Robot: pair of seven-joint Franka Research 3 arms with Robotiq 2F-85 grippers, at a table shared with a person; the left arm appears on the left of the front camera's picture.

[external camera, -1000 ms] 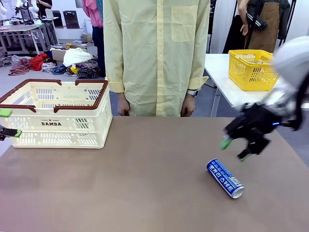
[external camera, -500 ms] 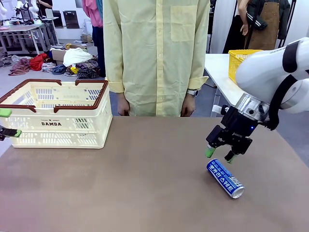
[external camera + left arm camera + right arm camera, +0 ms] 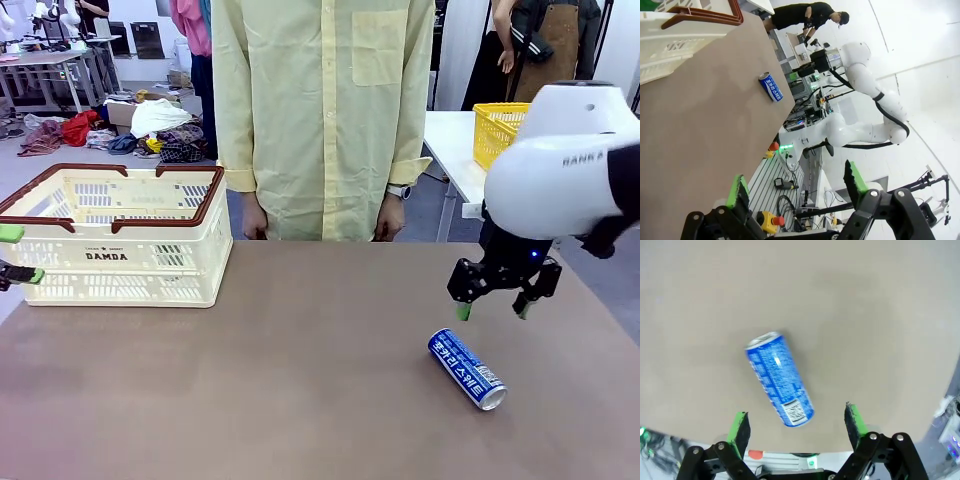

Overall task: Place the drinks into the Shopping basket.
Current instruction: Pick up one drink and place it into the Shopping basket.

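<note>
At 4 o'clock of bench (image 3: 300, 400): blue can (image 3: 467, 369) lies on side, pointing 10 to 4 o'clock. Right hand (image 3: 492, 310) hovers above, at can's 12 o'clock, fingers spread wide, holding nothing, apart from can. Shopping basket (image 3: 110, 285) stands at 9 o'clock of bench. Left hand (image 3: 18, 254) at basket's 9 o'clock side, spread too, empty. Person (image 3: 320, 120) stands at 12 o'clock.

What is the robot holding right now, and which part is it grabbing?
Nothing. The right tool hangs open above the blue can, which lies on its side on the table, untouched. The left tool is open and empty too.
</note>
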